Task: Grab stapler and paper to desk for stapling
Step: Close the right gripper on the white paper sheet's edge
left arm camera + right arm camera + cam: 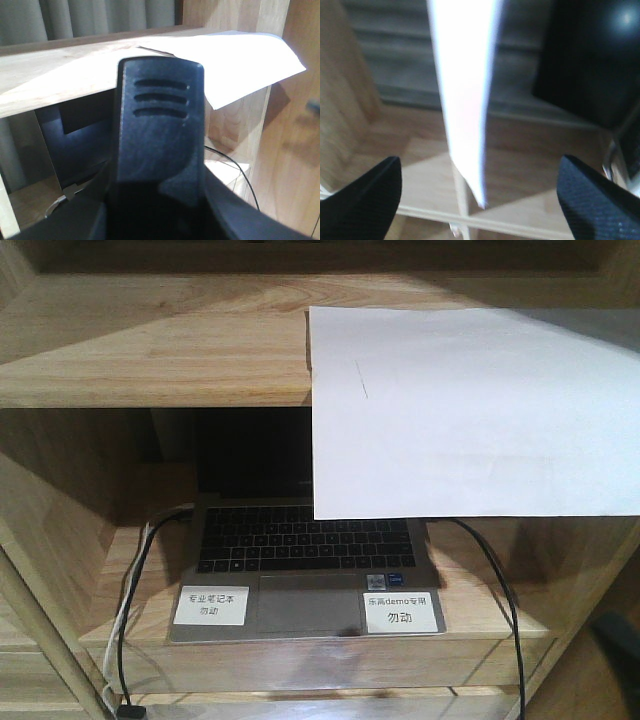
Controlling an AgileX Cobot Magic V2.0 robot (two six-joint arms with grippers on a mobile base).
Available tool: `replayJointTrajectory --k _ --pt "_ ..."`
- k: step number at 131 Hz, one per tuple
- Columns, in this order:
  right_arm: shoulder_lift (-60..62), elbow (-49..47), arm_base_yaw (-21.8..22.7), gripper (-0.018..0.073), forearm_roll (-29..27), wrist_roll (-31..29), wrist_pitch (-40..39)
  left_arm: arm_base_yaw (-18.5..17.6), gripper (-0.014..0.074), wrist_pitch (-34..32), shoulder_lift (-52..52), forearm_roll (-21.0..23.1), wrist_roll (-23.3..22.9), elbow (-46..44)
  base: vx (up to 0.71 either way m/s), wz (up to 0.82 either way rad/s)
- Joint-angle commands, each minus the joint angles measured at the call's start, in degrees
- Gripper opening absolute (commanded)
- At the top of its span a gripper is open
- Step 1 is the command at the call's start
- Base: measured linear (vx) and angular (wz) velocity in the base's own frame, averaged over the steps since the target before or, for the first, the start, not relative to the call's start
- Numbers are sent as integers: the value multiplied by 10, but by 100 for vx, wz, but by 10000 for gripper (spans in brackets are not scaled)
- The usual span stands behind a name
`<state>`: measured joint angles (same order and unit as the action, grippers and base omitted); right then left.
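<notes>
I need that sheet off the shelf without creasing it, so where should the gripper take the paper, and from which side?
Take the paper by its front strip, which overhangs the shelf edge with free air above and below. Come straight in from the front, one jaw over and one under. The right gripper is open with the sheet edge-on between its jaws.

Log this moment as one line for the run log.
stage: paper pickup | paper: on shelf, overhanging laptop | right gripper: jaws open either side of paper edge
</notes>
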<state>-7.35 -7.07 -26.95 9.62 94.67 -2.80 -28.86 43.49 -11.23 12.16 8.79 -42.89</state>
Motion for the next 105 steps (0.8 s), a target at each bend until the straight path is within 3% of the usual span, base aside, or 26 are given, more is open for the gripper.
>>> replayJointTrajectory --k 1,34,56,78,105 --pt "-44 14 -2 594 -22 -36 -137 -2 -6 -66 -8 9 -1 -15 0 0" --pt "-221 61 -2 594 -82 -180 -463 -2 -6 -66 -8 9 -1 -15 0 0" --pt "-352 61 -2 594 -82 -207 -629 -2 -6 -66 -8 9 -1 -15 0 0" --pt "-443 61 -2 594 -104 -220 -743 -2 -6 -66 -8 9 -1 -15 0 0" --pt "-482 25 -2 594 -122 -257 -743 -2 -6 -66 -8 9 -1 -15 0 0"
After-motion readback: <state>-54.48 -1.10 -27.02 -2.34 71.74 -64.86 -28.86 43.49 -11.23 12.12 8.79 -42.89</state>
